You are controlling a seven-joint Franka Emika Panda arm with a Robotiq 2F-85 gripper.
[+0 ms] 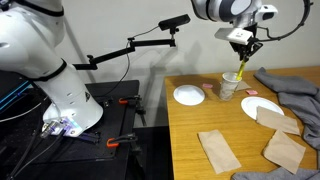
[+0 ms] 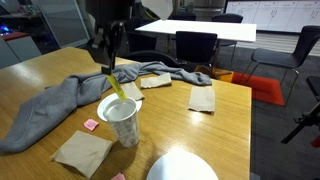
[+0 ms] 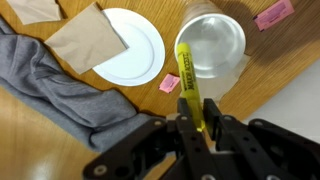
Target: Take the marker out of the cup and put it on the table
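Note:
The yellow marker (image 3: pixel 189 83) is pinched between my gripper's (image 3: pixel 198 130) fingers, its lower end still at the rim of the pale paper cup (image 3: pixel 213 45). In both exterior views the marker (image 1: pixel 240 72) (image 2: pixel 117 86) hangs slanted from the gripper (image 1: pixel 243 51) (image 2: pixel 108 60) down to the rim of the cup (image 1: pixel 229 87) (image 2: pixel 121 121). The cup stands upright on the wooden table (image 1: pixel 200 120) (image 2: pixel 210 135). The gripper is above and to one side of the cup.
A grey cloth (image 2: pixel 60 100) (image 1: pixel 295 90) (image 3: pixel 60 90) lies beside the cup. White plates (image 1: pixel 189 95) (image 1: pixel 262 107) (image 3: pixel 132 45) flank it. Brown paper napkins (image 1: pixel 218 150) (image 2: pixel 82 152) and small pink pieces (image 3: pixel 169 83) are scattered around. The table edge is near the cup (image 3: pixel 290 90).

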